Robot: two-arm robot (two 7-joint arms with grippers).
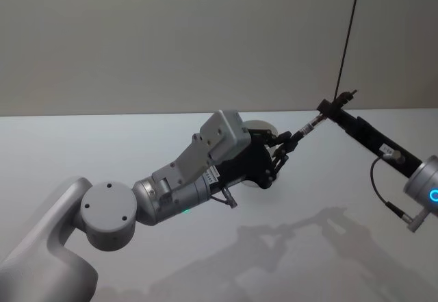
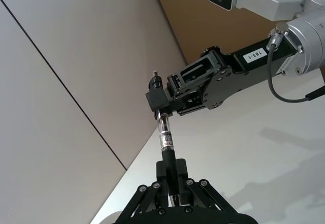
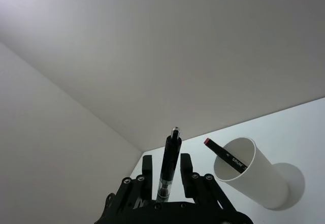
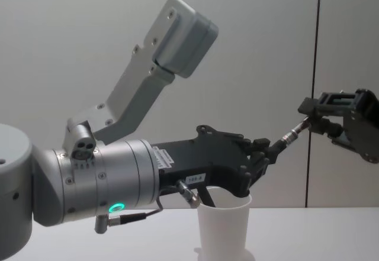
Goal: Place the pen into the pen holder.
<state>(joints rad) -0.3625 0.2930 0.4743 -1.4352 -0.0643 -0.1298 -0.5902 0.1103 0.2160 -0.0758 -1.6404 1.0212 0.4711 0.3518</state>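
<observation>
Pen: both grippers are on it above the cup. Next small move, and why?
Probably close the right gripper, then open the left, to finish the handover. The slim black-and-clear pen spans both grippers in mid-air: the left gripper is shut on its lower end, the right closing on its cap end. The white paper cup pen holder stands just below the left gripper, already holding a black marker.

Marker (image 3: 227, 156) inside pen holder (image 3: 254, 176)

Even, soft lighting; faint arm shadows on table (image 1: 328, 247).

A plain grey wall (image 1: 171, 35) rises behind the white table (image 1: 328, 261).
</observation>
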